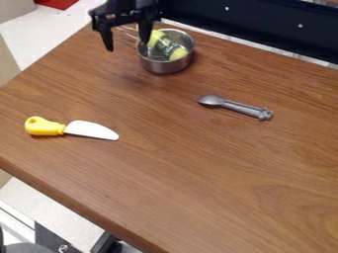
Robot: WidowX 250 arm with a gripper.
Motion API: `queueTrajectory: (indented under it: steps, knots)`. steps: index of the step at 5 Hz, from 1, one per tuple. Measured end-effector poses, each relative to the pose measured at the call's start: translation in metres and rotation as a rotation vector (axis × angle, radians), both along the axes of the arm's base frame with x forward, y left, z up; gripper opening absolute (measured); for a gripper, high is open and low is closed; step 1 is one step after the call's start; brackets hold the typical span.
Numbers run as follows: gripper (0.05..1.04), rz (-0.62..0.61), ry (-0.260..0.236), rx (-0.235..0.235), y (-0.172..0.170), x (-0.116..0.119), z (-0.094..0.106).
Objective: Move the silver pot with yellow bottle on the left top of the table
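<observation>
In the camera view, the silver pot [158, 67] is being supported upright by the surface [191, 163], towards its upper left corner and near the back edge. Inside the pot, the yellow bottle [163, 45] is being cradled at a slant, its upper end leaning on the rim. From the top edge, the black arm [124, 7] is being held over that corner, with its jaws hanging at the pot's left side. They are being held wide apart, nothing gripped between them; the wire handle [129, 35] is showing in the gap, and one side is overlapping the pot's rim in the view. Whether contact is being made there cannot be told.

The pot is being judged light, stiff and rather slippery, its thin metal wall likely to turn or slide under a one-sided push. A hold is being favoured on the handle or across the near rim, kept level, since the smooth bottle is likely to be rolled or tipped by a tilt.

To the right and nearer, the grey spoon [237, 105] is being borne flat, well apart from the pot; on the left, the knife [91, 130] is lying flat. Neither is obstructing the corner. Behind, the dark panel [251, 24] is being judged the main limit on backward travel.
</observation>
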State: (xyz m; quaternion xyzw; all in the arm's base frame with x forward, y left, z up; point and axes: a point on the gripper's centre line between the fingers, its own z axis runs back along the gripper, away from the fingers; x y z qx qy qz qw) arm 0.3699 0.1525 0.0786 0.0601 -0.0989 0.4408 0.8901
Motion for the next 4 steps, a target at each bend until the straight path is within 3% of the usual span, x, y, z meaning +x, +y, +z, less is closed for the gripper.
queueTrajectory:
  steps: [1, 3, 4]
  knots:
    - [0.999, -0.111, 0.002, -0.006, -0.008, -0.011, 0.013]
    - [0.999, -0.484, 0.057, -0.045, -0.025, -0.041, 0.02]
    - [0.999, -0.587, 0.074, -0.025, -0.043, -0.035, 0.021]
